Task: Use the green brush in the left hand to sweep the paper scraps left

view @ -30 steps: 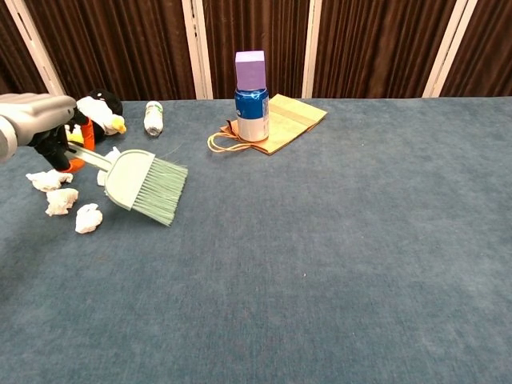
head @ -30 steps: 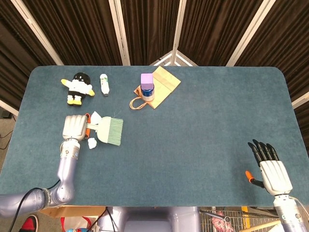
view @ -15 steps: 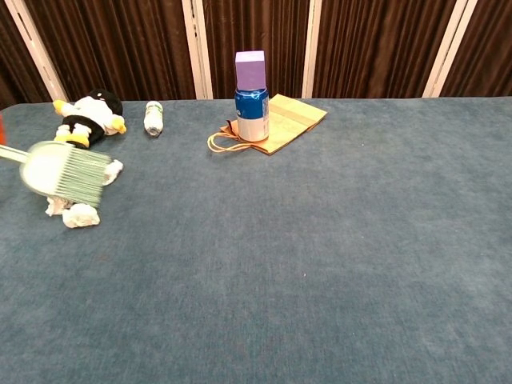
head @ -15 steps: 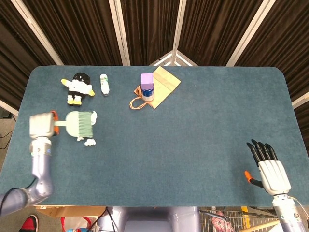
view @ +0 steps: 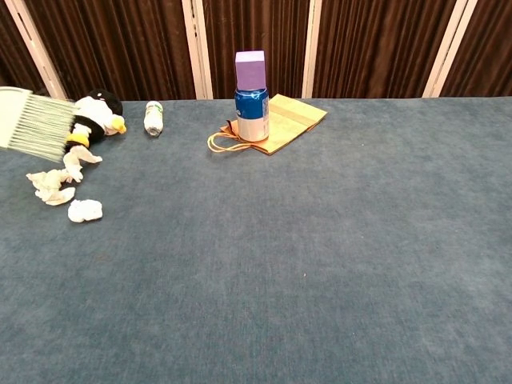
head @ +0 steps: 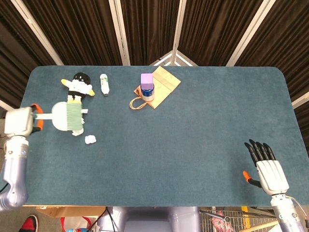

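My left hand grips the handle of the green brush at the table's left edge. The brush head is lifted above the surface, bristles pointing right. White paper scraps lie below it: one loose scrap sits apart on the cloth, also seen in the chest view, and a crumpled cluster lies just left of it. My right hand rests open at the near right corner, fingers spread, holding nothing.
A penguin plush toy lies just behind the brush. A small white bottle lies beside it. A blue can with a purple block on top stands on a brown paper bag at the back middle.
My left hand swung the brush leftward and lifted it off the table. The scraps were pushed left; one stayed behind near the front. The right hand stayed put.
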Robot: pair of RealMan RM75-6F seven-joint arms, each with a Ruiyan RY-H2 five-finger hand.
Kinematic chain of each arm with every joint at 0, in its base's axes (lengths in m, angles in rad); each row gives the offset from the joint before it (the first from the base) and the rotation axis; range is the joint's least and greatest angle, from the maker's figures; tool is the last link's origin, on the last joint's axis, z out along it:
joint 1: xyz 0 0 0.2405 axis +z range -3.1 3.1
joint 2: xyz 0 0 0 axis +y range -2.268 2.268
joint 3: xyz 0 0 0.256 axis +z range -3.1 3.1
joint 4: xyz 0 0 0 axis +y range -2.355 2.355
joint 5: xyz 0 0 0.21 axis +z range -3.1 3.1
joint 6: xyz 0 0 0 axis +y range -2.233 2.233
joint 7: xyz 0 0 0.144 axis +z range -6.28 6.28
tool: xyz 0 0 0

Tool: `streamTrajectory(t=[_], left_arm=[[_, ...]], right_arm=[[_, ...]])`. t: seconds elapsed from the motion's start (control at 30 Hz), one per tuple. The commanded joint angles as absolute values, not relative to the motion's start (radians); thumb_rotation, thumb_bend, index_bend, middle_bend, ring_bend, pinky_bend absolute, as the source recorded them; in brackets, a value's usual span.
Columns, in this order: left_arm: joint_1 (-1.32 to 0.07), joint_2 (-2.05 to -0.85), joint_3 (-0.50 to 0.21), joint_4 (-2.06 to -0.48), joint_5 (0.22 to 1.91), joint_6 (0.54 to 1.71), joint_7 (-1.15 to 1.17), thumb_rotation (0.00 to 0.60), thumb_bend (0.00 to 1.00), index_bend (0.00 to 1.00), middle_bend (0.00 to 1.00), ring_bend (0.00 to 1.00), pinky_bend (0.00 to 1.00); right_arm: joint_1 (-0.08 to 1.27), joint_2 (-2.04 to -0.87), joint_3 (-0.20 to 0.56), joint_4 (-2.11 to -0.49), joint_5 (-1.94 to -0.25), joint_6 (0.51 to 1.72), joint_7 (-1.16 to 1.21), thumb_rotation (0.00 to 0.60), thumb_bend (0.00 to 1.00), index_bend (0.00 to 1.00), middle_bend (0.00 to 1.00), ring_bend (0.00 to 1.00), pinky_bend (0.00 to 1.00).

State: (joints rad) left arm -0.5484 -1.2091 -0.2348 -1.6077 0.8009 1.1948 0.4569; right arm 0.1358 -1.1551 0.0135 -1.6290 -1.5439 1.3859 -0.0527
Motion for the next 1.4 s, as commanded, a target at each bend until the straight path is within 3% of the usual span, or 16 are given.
streamTrajectory(t=[0.03,0.23,0.37,0.7,1.0,1.2,1.4], left_arm=[[-0.548,-1.217,-0.18,-1.694,0.911,1.188,0.466,0.6,0.66,0.78,1.0,1.0,1.0],[-0.561,-1.296,-0.095,-1.702,0.997,1.169,0.552,0.6,0.66,0.78,1.0,1.0,1.0],[-0.56,-1.341,-0.079,-1.658,0.984,1.165,0.577,0.6,0.66,0.78,1.0,1.0,1.0],[-0.538,-1.362,-0.084,-1.5,0.911,1.151,0.569,0.6,0.66,0.78,1.0,1.0,1.0],[-0.498,-1.255,-0.144,-1.394,0.865,1.16,0.469,0.6,0.66,0.78,1.0,1.0,1.0],[-0.457,-1.163,-0.184,-1.481,0.888,1.172,0.341,0.6,0.66,0.78,1.0,1.0,1.0],[-0.421,-1.13,-0.155,-1.682,1.017,1.214,0.274,0.6,0.66,0.78,1.0,1.0,1.0]], right_arm=[[0.136,-1.155,0.014,-1.628,-1.541,1.384,-0.051,0.6,0.32,0.0,0.0,0.0,0.01],[0.135,-1.152,0.017,-1.627,-1.535,1.385,-0.044,0.6,0.32,0.0,0.0,0.0,0.01],[0.135,-1.149,0.017,-1.625,-1.534,1.385,-0.041,0.6,0.32,0.0,0.0,0.0,0.01],[0.133,-1.148,0.015,-1.628,-1.533,1.385,-0.045,0.6,0.32,0.0,0.0,0.0,0.01],[0.133,-1.151,0.014,-1.629,-1.534,1.386,-0.054,0.6,0.32,0.0,0.0,0.0,0.01],[0.134,-1.154,0.013,-1.63,-1.539,1.388,-0.061,0.6,0.32,0.0,0.0,0.0,0.01],[0.136,-1.156,0.012,-1.63,-1.541,1.385,-0.065,0.6,0.32,0.0,0.0,0.0,0.01]])
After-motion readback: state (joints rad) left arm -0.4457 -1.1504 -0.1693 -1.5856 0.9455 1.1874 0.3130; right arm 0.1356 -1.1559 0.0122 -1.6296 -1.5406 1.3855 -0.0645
